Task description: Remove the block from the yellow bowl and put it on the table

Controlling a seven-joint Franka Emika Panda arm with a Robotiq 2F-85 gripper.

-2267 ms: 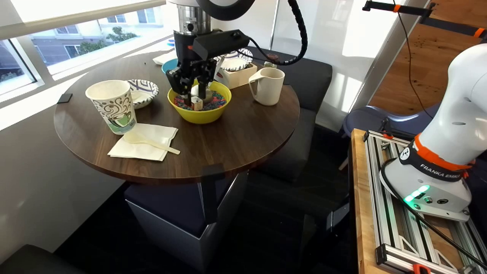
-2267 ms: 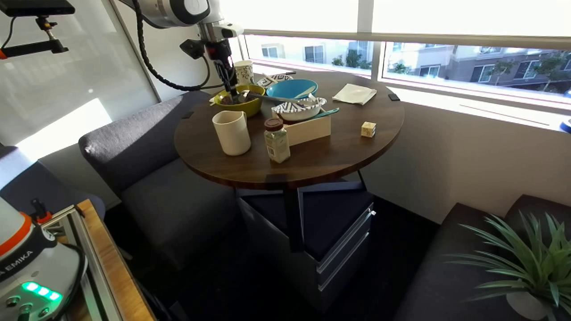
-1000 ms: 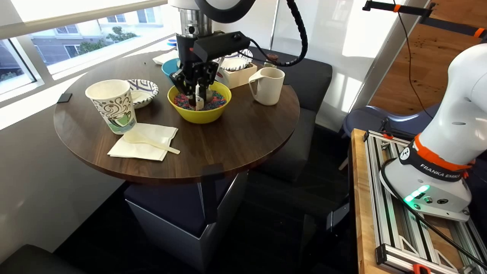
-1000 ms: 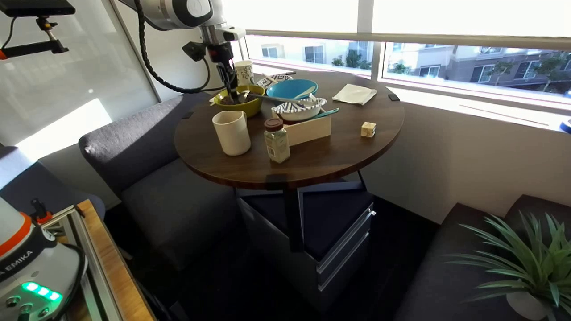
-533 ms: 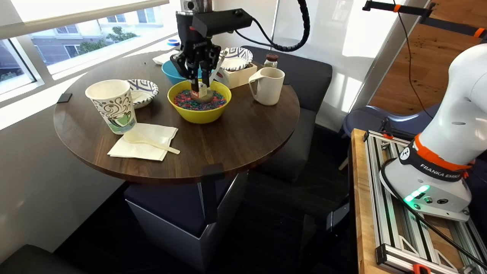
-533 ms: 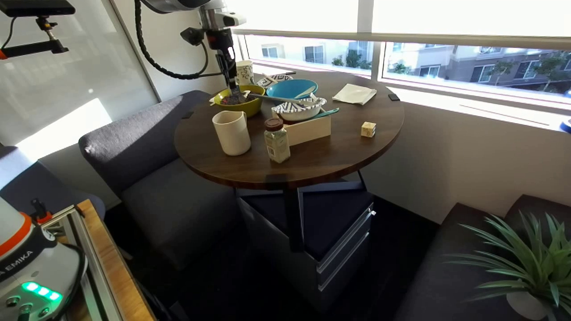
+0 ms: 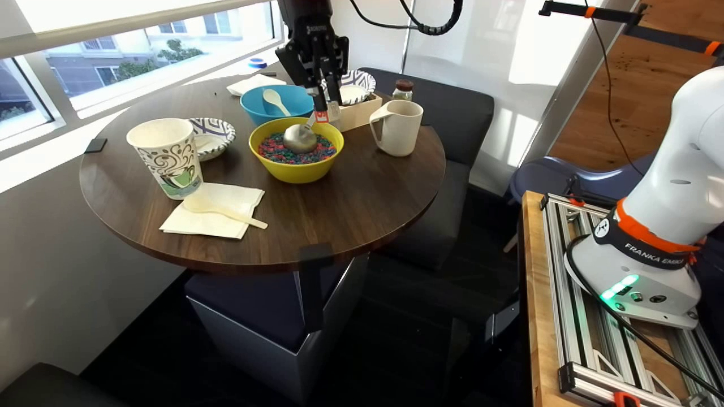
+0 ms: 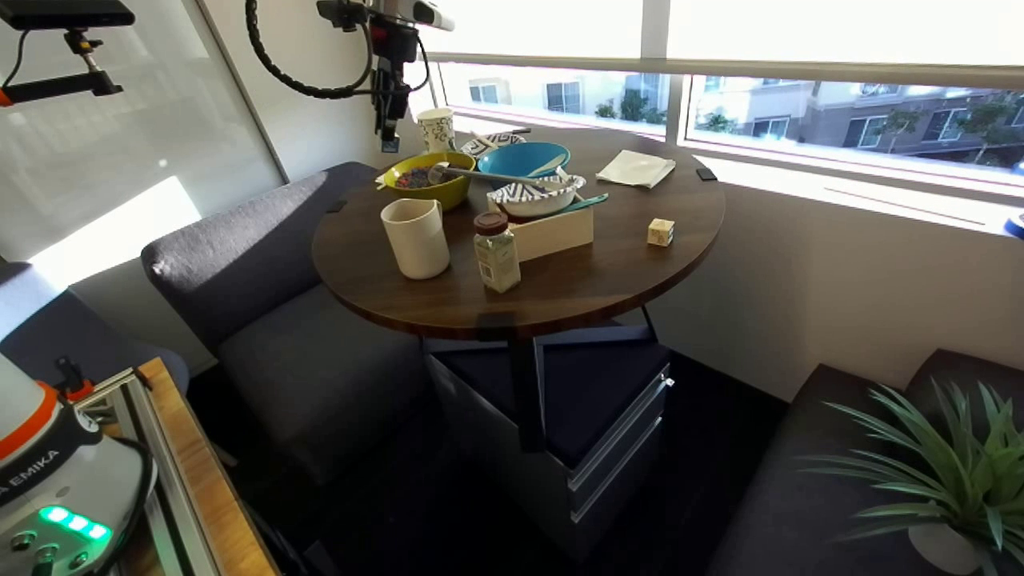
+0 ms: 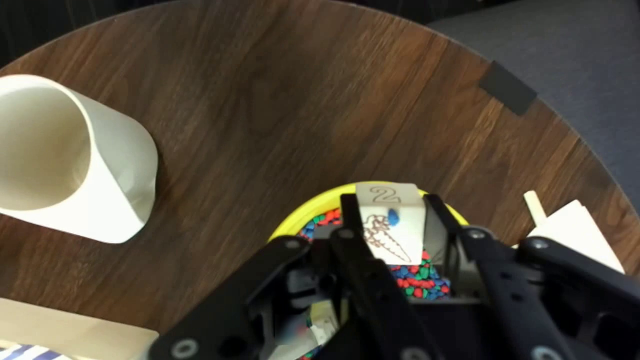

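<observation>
My gripper is shut on a pale wooden block and holds it raised above the yellow bowl. In the wrist view, the gripper has one finger on each side of the block, which shows a "2" and a carrot drawing, with a small blue pebble on it. The yellow bowl below holds red, green and blue pebbles and a metal ladle. In an exterior view, the gripper and block are above the bowl's left rim. The round dark brown table carries the bowl.
A white pitcher, a spice jar and a wooden box with a patterned bowl stand nearby. A blue bowl, patterned cup and napkin with spoon are around it. Another block lies on the table.
The gripper was open around the block inside the bowl, then shut on it. It has since risen out of the bowl with the block, uncovering the ladle and pebbles.
</observation>
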